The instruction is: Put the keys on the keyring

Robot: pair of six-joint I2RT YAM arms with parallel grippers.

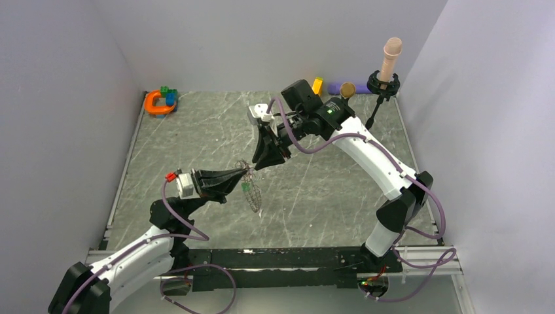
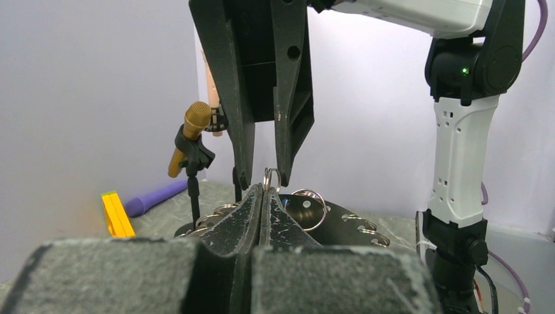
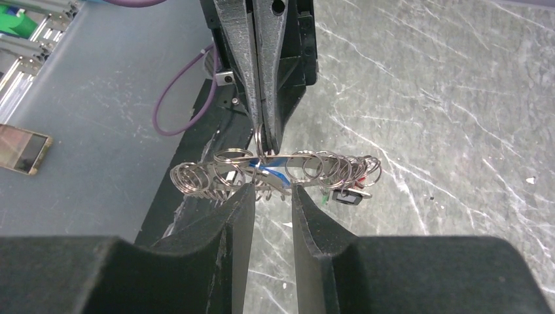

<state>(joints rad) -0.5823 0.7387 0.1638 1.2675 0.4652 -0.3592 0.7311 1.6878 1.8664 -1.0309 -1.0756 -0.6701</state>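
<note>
Because the keyring (image 3: 226, 174) is thin, stiff metal fringed with small wire loops (image 3: 196, 178), it probably weighs little but will twist and swing readily when held at one point, and its polished surface looks slippery under hard fingertips. It hangs in the air well above the marbled tabletop (image 3: 458, 98), held by the left gripper (image 3: 262, 140), whose fingers are pressed together on one loop at the ring's upper edge. From the right wrist the ring shows almost edge-on, a narrow band running left to right. The right gripper (image 3: 269, 193) stands just beside it with its fingers apart, both tips on the same side of the band, holding nothing. Some of the keys appear to hang from the ring: a blue-headed key (image 3: 271, 171) near the middle, and a green one and a dark-headed key (image 3: 347, 196) toward the right end. How they are attached is too small to tell. They are tiny, light and free to flop, so a pinch on the plastic head seems safer than one on the thin blade. For the ring, a grip across the flat plate between loops should resist turning better than a hold on a single loop, which acts as a pivot. Too hard a squeeze could bend a loop.
</note>
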